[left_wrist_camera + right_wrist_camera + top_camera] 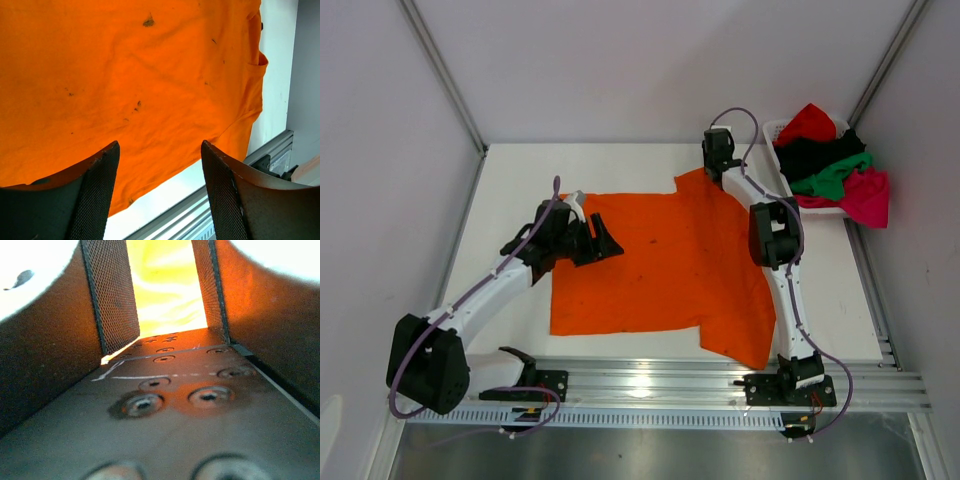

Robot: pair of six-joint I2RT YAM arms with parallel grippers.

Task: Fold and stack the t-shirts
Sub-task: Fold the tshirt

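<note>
Basket (775, 132) (holding spare t-shirts (830, 165)) stands near orange t-shirt (660, 270).

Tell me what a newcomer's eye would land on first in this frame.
The bright orange t-shirt, spread nearly flat across the middle of the white table, dominates. Next comes the heap of red, black, green and magenta t-shirts spilling from the white basket at the far right corner. The left gripper sits open at the orange shirt's left edge, the right gripper at its far edge.
</note>
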